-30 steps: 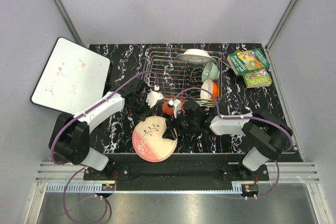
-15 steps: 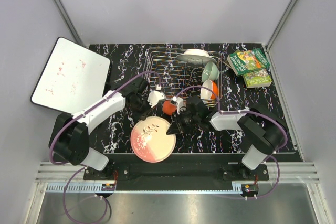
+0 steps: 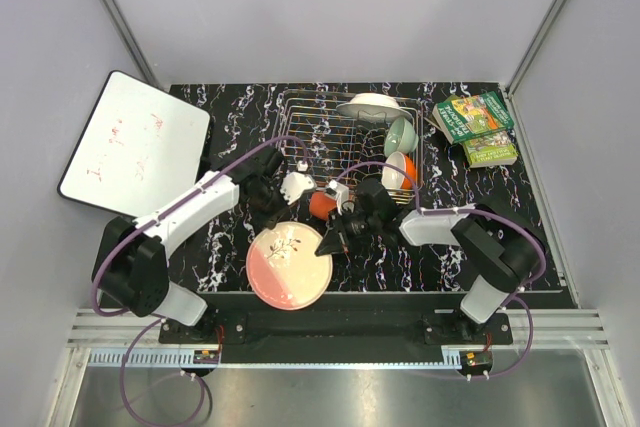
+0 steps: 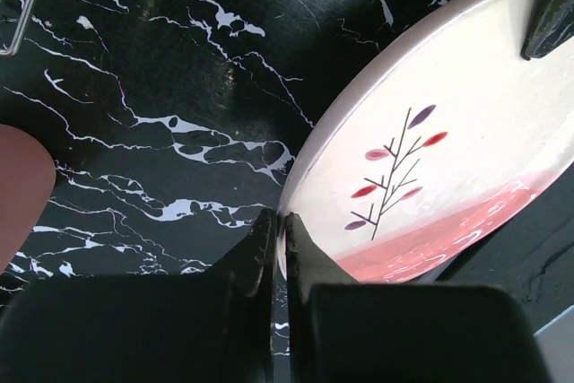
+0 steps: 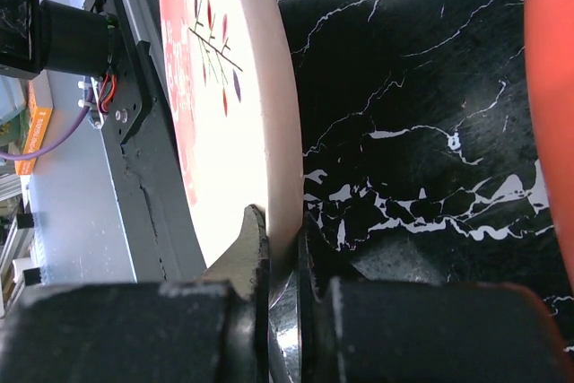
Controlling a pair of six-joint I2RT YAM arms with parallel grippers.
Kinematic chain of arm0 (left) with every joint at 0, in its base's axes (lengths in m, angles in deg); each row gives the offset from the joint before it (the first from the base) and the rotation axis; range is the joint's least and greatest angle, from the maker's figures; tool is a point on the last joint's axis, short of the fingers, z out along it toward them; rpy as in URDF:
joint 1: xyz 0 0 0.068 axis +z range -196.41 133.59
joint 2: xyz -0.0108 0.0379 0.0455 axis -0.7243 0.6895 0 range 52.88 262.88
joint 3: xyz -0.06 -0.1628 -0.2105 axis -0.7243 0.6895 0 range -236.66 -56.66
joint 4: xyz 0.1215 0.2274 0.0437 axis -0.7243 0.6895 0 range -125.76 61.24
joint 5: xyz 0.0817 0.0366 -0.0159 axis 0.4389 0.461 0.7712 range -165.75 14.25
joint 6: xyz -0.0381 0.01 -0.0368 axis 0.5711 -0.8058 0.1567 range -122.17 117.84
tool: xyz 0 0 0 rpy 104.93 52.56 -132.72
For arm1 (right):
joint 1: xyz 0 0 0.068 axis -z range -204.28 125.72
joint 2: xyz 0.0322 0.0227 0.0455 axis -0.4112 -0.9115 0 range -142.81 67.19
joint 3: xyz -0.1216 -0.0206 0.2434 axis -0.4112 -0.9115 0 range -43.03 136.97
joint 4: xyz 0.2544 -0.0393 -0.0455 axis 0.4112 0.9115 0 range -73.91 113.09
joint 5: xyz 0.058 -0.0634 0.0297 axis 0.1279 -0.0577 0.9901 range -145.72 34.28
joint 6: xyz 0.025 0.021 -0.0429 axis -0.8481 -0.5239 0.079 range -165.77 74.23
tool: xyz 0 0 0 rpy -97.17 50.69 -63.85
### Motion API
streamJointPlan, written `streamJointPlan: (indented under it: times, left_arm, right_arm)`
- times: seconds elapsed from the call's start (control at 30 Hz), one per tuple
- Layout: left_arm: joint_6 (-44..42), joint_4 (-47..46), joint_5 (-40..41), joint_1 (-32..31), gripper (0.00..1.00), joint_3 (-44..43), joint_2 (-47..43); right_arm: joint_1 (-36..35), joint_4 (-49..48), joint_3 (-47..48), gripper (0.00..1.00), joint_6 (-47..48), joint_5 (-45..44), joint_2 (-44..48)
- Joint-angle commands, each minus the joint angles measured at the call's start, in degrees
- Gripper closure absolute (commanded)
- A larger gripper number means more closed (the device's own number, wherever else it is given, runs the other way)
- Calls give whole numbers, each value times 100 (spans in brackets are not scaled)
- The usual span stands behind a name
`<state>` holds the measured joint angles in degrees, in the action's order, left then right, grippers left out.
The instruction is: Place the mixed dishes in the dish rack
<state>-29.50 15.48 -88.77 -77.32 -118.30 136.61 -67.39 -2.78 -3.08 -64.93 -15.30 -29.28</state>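
Note:
The pink plate with a dark sprig motif [image 3: 288,265] is held tilted at the table's near edge. My left gripper [image 3: 270,231] is shut on its far-left rim [image 4: 296,177]. My right gripper [image 3: 327,244] is shut on its right rim [image 5: 280,132]. The orange mug [image 3: 321,205] stands just beyond the plate, between the two wrists, and shows again as the orange mug [image 5: 552,87]. The dish rack [image 3: 310,137] holds a white plate [image 3: 368,105], a pale green bowl [image 3: 402,134] and an orange-and-white bowl [image 3: 398,169] along its right side. A dull pink rounded side, the orange mug's [image 4: 18,190], lies left of my left fingers.
A whiteboard [image 3: 135,142] leans off the table's left side. Green-covered books [image 3: 475,127] lie at the back right. The black marbled table [image 3: 500,197] ends just under the plate, where the metal rail [image 3: 340,332] runs.
My right gripper has closed from wide open onto the plate's right rim. The plate has shifted slightly left and tilted. The left gripper has kept its hold.

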Motion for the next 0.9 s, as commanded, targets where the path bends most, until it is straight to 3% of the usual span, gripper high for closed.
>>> streamJointPlan:
  times: [0.0, 0.1, 0.13, 0.33, 0.43, 0.67, 0.87]
  left_arm:
    - [202, -800, -183, -55, 100, -453, -67]
    - [255, -800, -184, -55, 98, -550, 12]
    - [255, -791, -175, -55, 91, -576, -5]
    - [421, -721, 378, 24, 24, -1077, -189]
    - [596, -704, 248, 365, 1, -1551, -304]
    - [1151, -589, -482, 1570, 1, -2957, -260]
    - [1353, -598, -544, 1923, 1, -2853, 56]
  right_arm:
    - [-110, -565, -22, 100, 334, 290, 365]
    - [-101, -530, 49, 100, 272, 221, 348]
    - [-92, -521, 40, 100, 255, 151, 409]
    - [-92, 425, 215, 100, 869, -623, 1313]
    - [-92, 910, 356, 100, 1194, -913, 1674]
    - [-92, 1526, 927, 100, 1555, -1309, 2411]
    - [-92, 2282, 1735, 100, 2187, -1818, 3080]
